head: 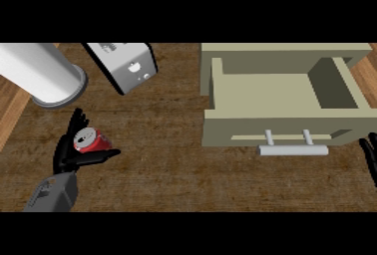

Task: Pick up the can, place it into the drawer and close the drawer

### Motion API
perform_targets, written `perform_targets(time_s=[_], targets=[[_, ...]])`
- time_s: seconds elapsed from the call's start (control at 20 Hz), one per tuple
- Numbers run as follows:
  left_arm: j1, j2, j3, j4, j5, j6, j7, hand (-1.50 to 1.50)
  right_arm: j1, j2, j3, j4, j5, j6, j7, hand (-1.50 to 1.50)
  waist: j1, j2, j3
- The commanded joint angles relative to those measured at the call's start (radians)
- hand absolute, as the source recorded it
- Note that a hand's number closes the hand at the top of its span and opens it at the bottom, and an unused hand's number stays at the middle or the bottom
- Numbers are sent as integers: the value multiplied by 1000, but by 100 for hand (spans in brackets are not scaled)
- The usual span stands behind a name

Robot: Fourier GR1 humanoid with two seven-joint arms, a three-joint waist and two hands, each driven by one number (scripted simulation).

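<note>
Left of the drawer (283, 94), well apart from it: can (90, 140) on the counter (184, 174), left hand (74, 149) fingers open round it. Grasp, lift, placing, closing remain. Drawer open. Right hand (368, 154) at the drawer's right, fingers straight.

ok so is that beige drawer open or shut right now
Open. The beige drawer is pulled out toward the camera, its bare inside visible from above, with the silver bar handle on its front panel.

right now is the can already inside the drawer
No, the can sits on the counter at the left, with the left hand open around it, well apart from the open drawer.
</note>
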State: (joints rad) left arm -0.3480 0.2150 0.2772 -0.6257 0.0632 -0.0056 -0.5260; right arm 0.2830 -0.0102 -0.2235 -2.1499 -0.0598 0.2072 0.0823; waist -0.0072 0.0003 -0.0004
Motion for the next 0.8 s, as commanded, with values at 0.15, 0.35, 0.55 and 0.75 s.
perform_targets(time_s=[0.15, 0.35, 0.55, 0.75], targets=[[-82, 22, 5, 105, 16, -52, -46, -150, 3, -4, -16, -55, -28, 13, 56, -150, -3, 1, 0], [-14, -6, -33, -20, 26, -56, -2, 150, -20, -21, -55, -31, -46, 16, 62, -150, 1, 0, 0], [-64, -34, -11, 75, 46, -71, -80, 150, 10, -33, -89, -56, -105, 47, 64, -150, -5, 1, 0], [-18, -74, -59, -104, 61, -56, 28, 150, 38, -13, -80, 25, -59, 67, -67, -150, 2, -1, 1]])
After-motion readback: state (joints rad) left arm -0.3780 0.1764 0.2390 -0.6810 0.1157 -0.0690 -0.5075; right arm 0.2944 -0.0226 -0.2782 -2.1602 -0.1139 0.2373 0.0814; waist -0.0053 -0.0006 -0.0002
